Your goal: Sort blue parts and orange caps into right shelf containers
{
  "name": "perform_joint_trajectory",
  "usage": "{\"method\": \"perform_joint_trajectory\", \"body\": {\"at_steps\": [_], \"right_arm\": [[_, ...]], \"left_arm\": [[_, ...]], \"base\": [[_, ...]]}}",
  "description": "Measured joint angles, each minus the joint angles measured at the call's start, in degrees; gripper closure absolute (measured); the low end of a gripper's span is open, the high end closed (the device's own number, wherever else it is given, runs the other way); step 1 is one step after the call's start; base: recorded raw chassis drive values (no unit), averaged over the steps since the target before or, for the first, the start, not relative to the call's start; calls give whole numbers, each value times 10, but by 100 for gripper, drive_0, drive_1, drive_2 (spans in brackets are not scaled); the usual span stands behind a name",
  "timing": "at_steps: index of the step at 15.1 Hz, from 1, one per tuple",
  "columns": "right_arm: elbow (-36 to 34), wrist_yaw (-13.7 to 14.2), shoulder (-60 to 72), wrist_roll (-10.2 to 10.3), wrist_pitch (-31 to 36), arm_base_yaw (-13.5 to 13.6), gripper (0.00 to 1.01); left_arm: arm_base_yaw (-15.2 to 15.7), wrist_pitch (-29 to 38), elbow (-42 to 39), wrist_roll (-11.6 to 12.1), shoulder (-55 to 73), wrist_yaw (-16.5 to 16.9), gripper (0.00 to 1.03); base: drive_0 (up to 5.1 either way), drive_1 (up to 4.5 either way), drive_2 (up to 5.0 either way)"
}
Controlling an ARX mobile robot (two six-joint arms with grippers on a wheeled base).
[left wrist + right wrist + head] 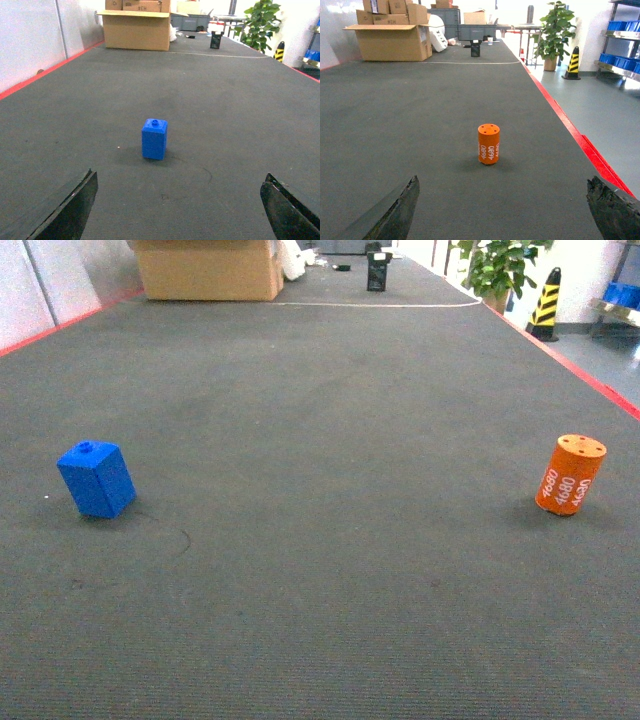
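A dark grey ribbed mat (330, 440) stretches far back, edged on both sides by a red strip (575, 135). At its far end sits an open cardboard box (208, 268), with a small black object (376, 270) near it (too small to identify). A potted plant (551, 32) and a black-and-yellow cone (572, 63) stand on the grey-green floor (600, 105) to the right. Pale wall panels (30, 40) line the left. Light is bright and even.

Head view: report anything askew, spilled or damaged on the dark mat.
Nothing stands out. The small blue box-shaped block and the small orange cylinder cap lean slightly here, but both wrist views show them upright and intact on the dark grey mat. Nothing is spilled.
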Motion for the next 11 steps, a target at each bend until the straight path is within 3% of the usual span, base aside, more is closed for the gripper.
{"method": "perform_joint_trajectory", "body": {"at_steps": [11], "right_arm": [[0,0,0,0,0,0,3]], "left_arm": [[0,0,0,0,0,0,5]], "base": [[0,0,0]]}}
